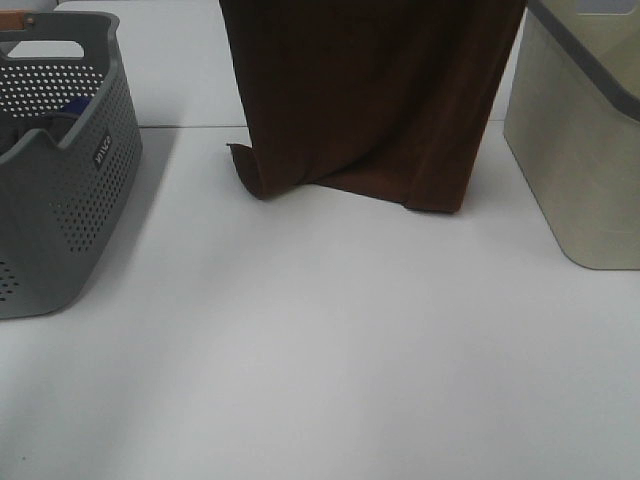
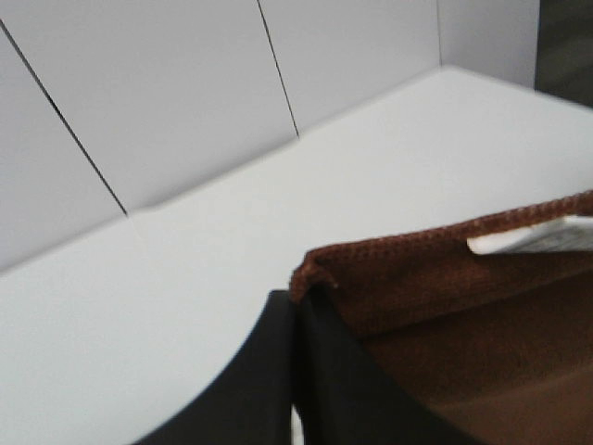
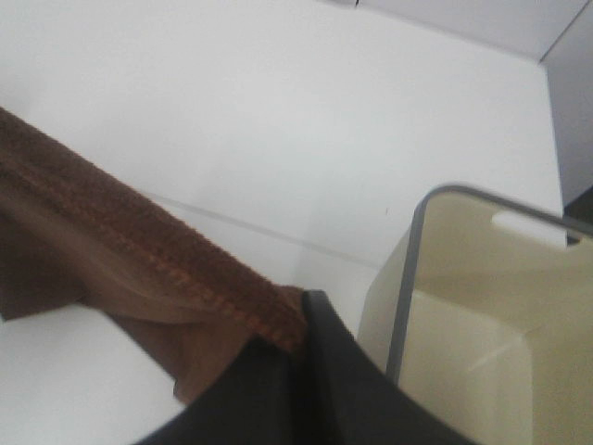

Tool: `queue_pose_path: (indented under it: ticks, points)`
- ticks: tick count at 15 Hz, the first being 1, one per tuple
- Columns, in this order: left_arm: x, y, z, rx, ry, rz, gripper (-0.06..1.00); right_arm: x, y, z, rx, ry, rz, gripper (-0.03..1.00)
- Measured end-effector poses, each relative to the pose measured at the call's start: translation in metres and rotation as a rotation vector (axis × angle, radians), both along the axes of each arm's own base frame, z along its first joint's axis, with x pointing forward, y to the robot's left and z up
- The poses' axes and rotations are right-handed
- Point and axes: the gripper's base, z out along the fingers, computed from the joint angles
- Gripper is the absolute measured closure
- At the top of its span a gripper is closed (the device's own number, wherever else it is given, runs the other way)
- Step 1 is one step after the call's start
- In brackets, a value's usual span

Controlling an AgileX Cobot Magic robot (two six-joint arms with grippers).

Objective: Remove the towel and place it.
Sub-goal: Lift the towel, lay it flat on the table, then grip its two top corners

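While the towel (image 1: 370, 90) is being pinched shut by the left gripper (image 2: 295, 311) and right gripper (image 3: 298, 320), slippage is probably being risked by its hem catching the table (image 1: 320, 350).

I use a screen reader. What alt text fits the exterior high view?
A dark brown towel hangs from above the frame, its lower edge crumpled on the white table. A grey perforated basket stands at left, a beige bin at right.

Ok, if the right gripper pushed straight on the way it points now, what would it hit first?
Probably the white table. Beyond the right gripper, shut on the towel hem, nothing else lies in line. The beige bin sits beside that line, though depth is unclear.
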Motion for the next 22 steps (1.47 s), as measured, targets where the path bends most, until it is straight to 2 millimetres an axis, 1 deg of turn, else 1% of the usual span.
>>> queue_pose_path:
  ticks: [2,4,6,8,9,10,11,13,15,17,18,21,22]
  points:
    - [-0.012,0.0,-0.01,0.055,0.177,0.01,0.94,-0.009,0.002,-0.011,0.034,0.159,0.011,0.97]
    - [-0.026,0.005,-0.013,0.063,0.33,0.038,0.94,-0.016,0.007,-0.016,0.084,0.252,0.04,0.97]
    - [-0.042,0.012,-0.009,0.061,0.447,0.073,0.94,-0.021,0.011,-0.022,0.13,0.3,0.065,0.97]
    - [-0.061,0.02,-0.004,0.088,0.541,0.091,0.94,-0.032,0.012,-0.039,0.157,0.381,0.078,0.97]
    - [-0.065,0.022,-0.004,0.094,0.561,0.094,0.94,-0.04,0.011,-0.051,0.16,0.428,0.08,0.97]
    - [-0.073,0.025,-0.007,0.101,0.59,0.095,0.94,-0.043,0.01,-0.055,0.16,0.448,0.08,0.97]
    - [-0.083,0.028,-0.013,0.093,0.622,0.098,0.94,-0.052,0.009,-0.066,0.164,0.494,0.081,0.97]
    - [-0.111,0.036,-0.029,0.064,0.71,0.11,0.94,-0.07,0.006,-0.083,0.188,0.571,0.085,0.97]
    - [-0.146,0.04,-0.038,0.028,0.744,0.1,0.94,-0.093,0.003,-0.099,0.216,0.64,0.092,0.97]
    - [-0.18,0.042,-0.054,-0.004,0.766,0.079,0.94,-0.114,-0.003,-0.116,0.225,0.701,0.088,0.97]
    - [-0.201,0.043,-0.074,-0.018,0.813,0.076,0.94,-0.133,-0.008,-0.132,0.226,0.752,0.081,0.97]
    - [-0.238,0.041,-0.112,-0.017,0.937,0.071,0.94,-0.17,-0.018,-0.16,0.248,0.833,0.073,0.97]
    - [-0.248,0.04,-0.12,-0.022,0.971,0.066,0.94,-0.181,-0.021,-0.17,0.253,0.863,0.068,0.97]
